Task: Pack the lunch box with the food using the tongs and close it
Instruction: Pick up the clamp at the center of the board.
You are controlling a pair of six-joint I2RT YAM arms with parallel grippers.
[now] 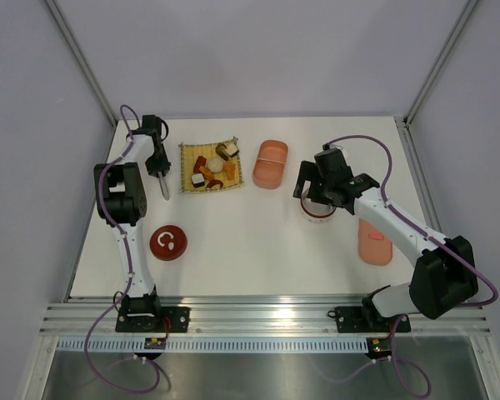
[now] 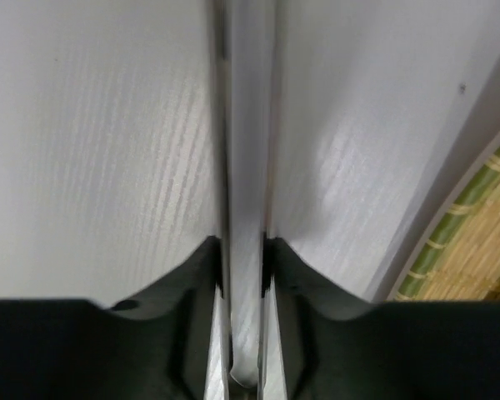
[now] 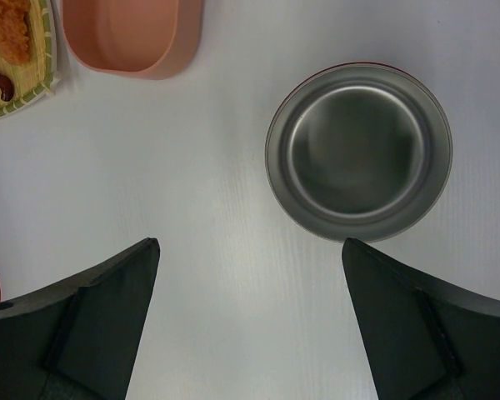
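Observation:
The slim pale tongs (image 1: 163, 187) lie on the table left of the yellow mat, and my left gripper (image 1: 159, 167) is shut on them. In the left wrist view the tongs (image 2: 248, 167) run straight up between the black fingers (image 2: 192, 283), which press on both arms. The food (image 1: 210, 167), small sushi-like and orange pieces, sits on the mat. The pink oval lunch box (image 1: 271, 163) stands open right of the mat. My right gripper (image 3: 250, 250) hangs open over bare table, just short of a round metal container (image 3: 358, 150).
A yellow woven mat (image 2: 475, 242) edges the left wrist view. A pink oval lid (image 1: 374, 242) lies at the right. A red round lid (image 1: 168, 242) lies near the left arm. The pink box (image 3: 133, 37) shows at the top left of the right wrist view.

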